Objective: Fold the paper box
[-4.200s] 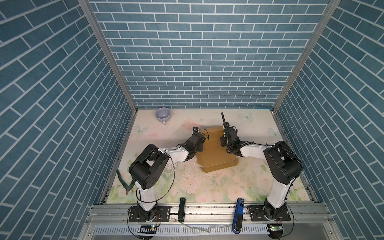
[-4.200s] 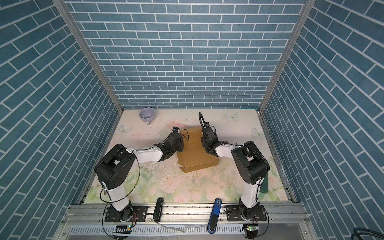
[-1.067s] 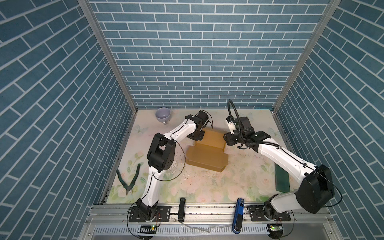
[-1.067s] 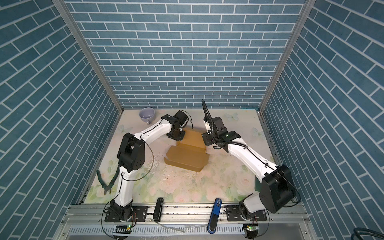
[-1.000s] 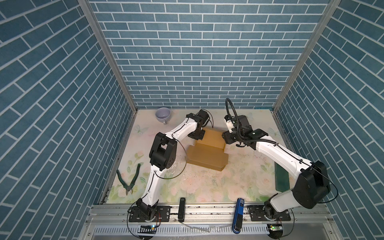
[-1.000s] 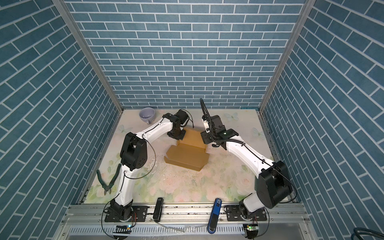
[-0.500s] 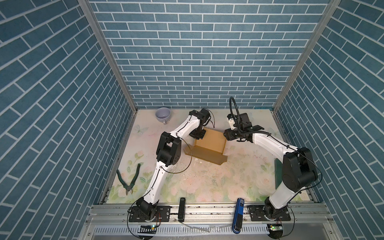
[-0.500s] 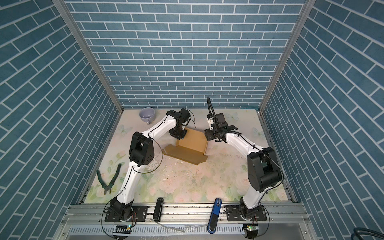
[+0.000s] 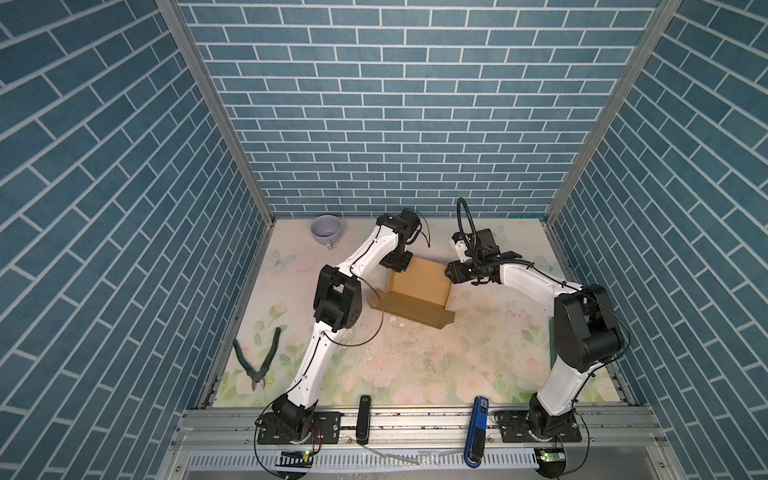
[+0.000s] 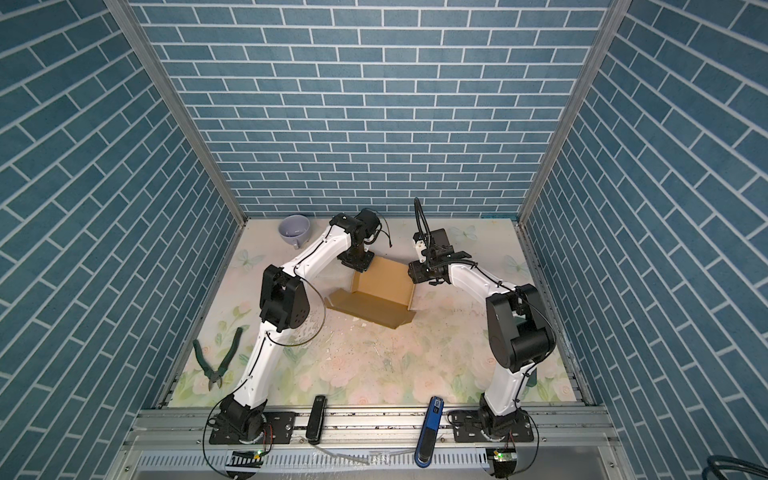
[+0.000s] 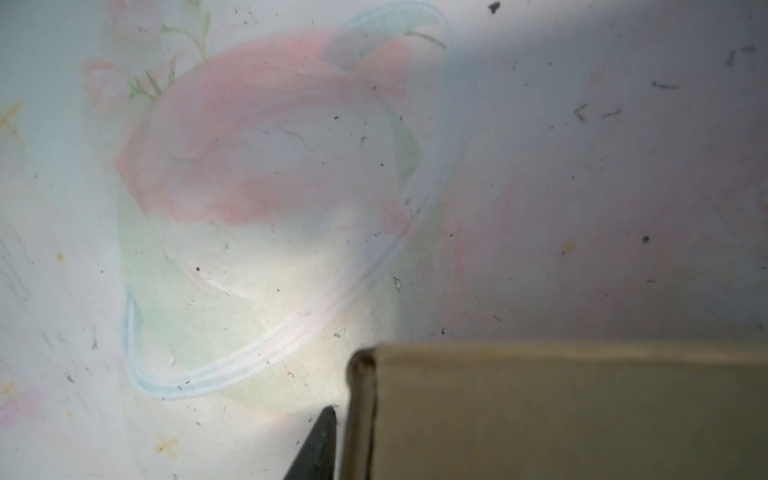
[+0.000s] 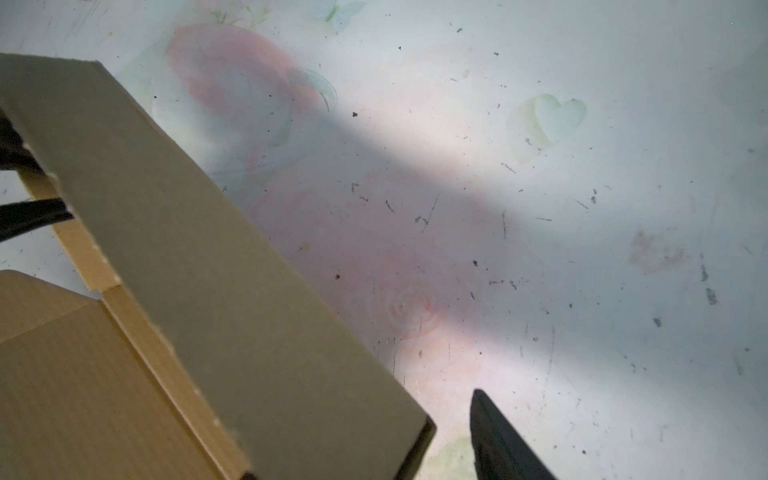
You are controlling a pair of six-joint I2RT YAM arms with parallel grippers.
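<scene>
Two grippers are mine. My left gripper (image 9: 398, 264) sits at the far left corner of the one paper box (image 9: 419, 281). My right gripper (image 9: 451, 272) sits at its far right corner. From the left wrist I see only one dark finger (image 11: 319, 446), just beside the box's edge. But that gripper is loose, not pinching. From the right wrist, one finger (image 12: 500, 440) stands clear of the box's corner, with table showing between them. That gripper is spread and holds nothing.

The box sits at the far middle of the table (image 9: 415, 365). One big panel is tipped up, and a lower flap lies toward the front.

I count one cup (image 9: 326, 229) in the far left corner and one pair of pliers (image 9: 257, 358) by the left edge. Both are well apart from the box. One black thing (image 9: 364, 419) and one blue thing (image 9: 478, 428) lie on the front rail. The wide front of the table is open, with lots of room to move.
</scene>
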